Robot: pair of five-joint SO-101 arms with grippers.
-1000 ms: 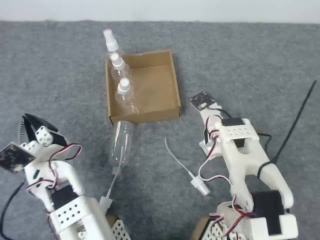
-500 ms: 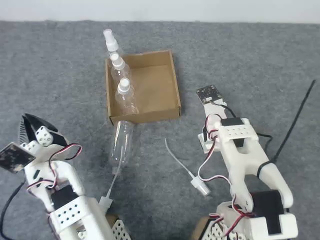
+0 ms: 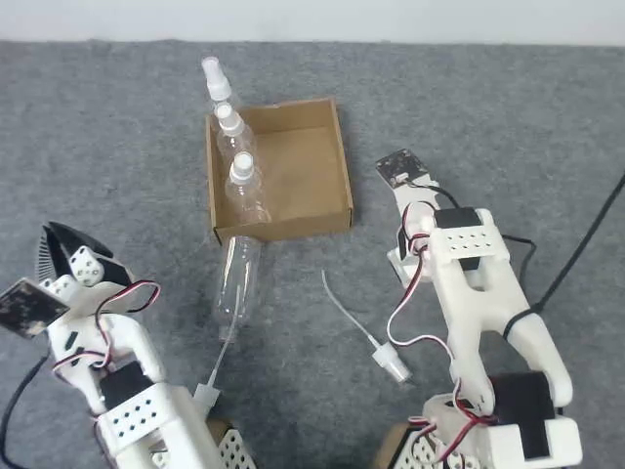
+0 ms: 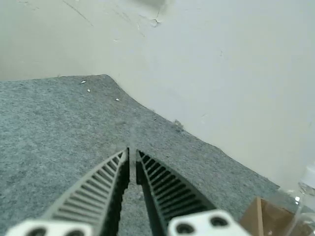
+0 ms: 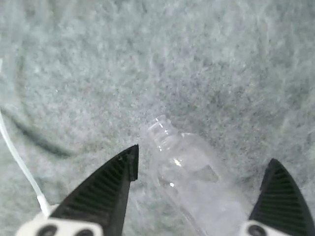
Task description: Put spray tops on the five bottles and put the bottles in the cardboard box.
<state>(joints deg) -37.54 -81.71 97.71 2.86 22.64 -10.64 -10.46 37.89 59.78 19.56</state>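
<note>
Right claw (image 5: 203, 156), fingers spread wide, hangs low over the desk (image 5: 231, 59) with a bare bottle (image 5: 194, 179) lying on its side between the two fingers, touching neither as far as we can tell. We note the relation that governs the coming move: the bottle's long axis runs roughly along the claw's own reach, slightly skewed, with the open neck pointing away from the wrist. The fingers thus stand on either flank of the body, and a plain closure should, in our judgement, catch it across its width. In the high view the right arm (image 3: 471, 283) is extended forward, wrist pitched down, near the front corner of the box (image 3: 337, 166); we take it as much the nearer arm. Left claw (image 4: 132, 169) is closed on nothing, fingers all but touching, and the left arm (image 3: 107, 352) sits folded back at the desk's near corner, aimed toward the wall. A second bare bottle (image 3: 237, 278) lies just before the box, neck toward the arms, with the tube of a spray top (image 3: 207, 394) running up to its mouth. Another spray top (image 3: 391, 363) lies beside the right arm. Two capped bottles (image 3: 244, 186) sit in the box along one wall; a third (image 3: 217, 83) shows at its far corner, inside or just behind we cannot tell.
</note>
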